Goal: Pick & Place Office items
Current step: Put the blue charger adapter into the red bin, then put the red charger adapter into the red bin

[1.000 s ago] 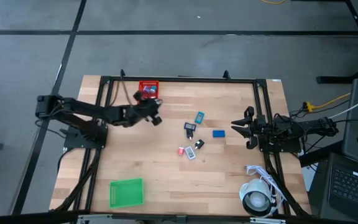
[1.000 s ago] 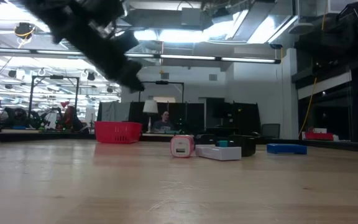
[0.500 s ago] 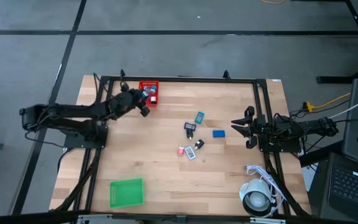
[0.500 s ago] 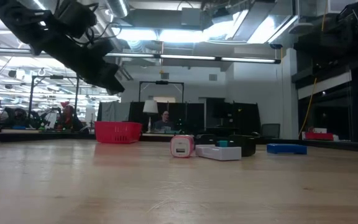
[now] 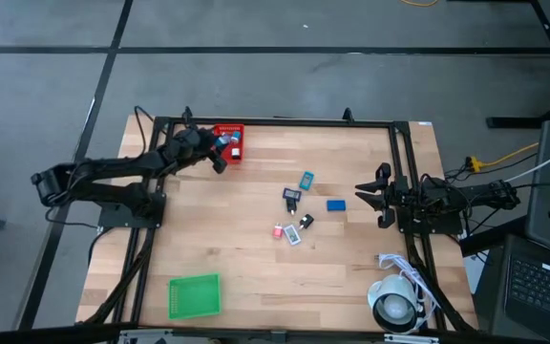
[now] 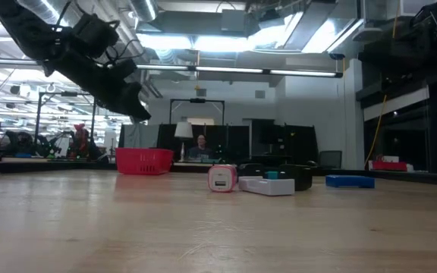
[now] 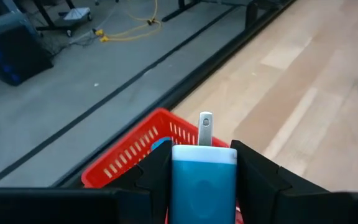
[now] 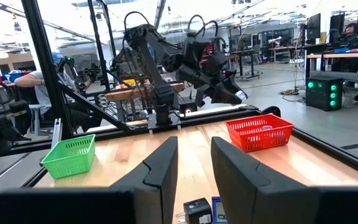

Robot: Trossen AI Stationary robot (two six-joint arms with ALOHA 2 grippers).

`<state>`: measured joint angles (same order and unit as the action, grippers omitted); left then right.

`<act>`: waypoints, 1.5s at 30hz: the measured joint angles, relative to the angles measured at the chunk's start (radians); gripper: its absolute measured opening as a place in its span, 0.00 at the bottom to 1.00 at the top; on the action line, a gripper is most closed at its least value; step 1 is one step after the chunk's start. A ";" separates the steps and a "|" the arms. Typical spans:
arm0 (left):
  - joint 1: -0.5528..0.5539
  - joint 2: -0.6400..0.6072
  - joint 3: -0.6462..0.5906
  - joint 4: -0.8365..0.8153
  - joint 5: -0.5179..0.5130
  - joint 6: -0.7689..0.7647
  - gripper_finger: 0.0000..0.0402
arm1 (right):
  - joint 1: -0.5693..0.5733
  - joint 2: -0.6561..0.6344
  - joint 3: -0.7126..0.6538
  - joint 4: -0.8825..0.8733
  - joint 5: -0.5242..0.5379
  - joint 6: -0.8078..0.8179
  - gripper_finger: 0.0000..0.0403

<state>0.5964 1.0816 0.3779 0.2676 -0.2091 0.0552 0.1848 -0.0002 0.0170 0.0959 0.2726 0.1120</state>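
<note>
My left gripper [image 5: 220, 156] hangs over the near left corner of the red mesh bin [image 5: 229, 140] at the table's far edge, shut on a teal-blue blocky item with a white end and a metal prong [image 7: 203, 177]. In the low view it [image 6: 131, 106] is well above the bin [image 6: 144, 161]. Another blue piece [image 7: 160, 144] lies in the bin. On the table's middle lie a teal piece [image 5: 306, 180], a black one [image 5: 291, 197], a blue one [image 5: 336, 204], a pink-red one [image 5: 279, 231] and a white one [image 5: 294, 237]. My right gripper [image 5: 366, 196] waits open at the right edge. My left gripper pinches the teal-blue item by its two opposite sides [image 7: 178, 183], one finger [image 7: 154, 177] on each side. The white end and its metal prong [image 7: 205, 127] stick out past the fingertips. The item is lifted clear, above the red bin [image 7: 129, 155].
A green mesh bin [image 5: 195, 294] stands at the table's near left. A large white roll with cable [image 5: 394, 306] sits at the near right corner. A black frame [image 5: 275, 122] runs along the table's edges. Bare wood lies between the bins.
My left gripper has carried the teal-blue item from the table's left middle toward the far edge and a little left, to above the red bin, keeping about the same height. It has slowed in the last half second. My right arm has kept still.
</note>
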 joint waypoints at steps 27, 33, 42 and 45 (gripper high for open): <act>0.033 0.083 -0.001 0.085 0.083 -0.052 0.67 | 0.000 0.000 0.000 0.000 0.000 0.000 0.26; -0.071 0.083 0.000 0.193 0.185 -0.091 0.64 | 0.000 0.000 0.000 0.000 0.000 -0.001 0.26; -0.387 0.084 0.061 0.112 0.176 -0.148 0.63 | 0.000 0.000 0.000 0.000 0.025 -0.015 0.26; -0.489 0.104 0.102 0.070 0.124 -0.174 0.63 | 0.000 0.000 0.000 0.000 0.026 -0.015 0.26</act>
<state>0.1076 1.1860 0.4803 0.3376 -0.0854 -0.1188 0.1845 -0.0002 0.0170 0.0964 0.2989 0.0967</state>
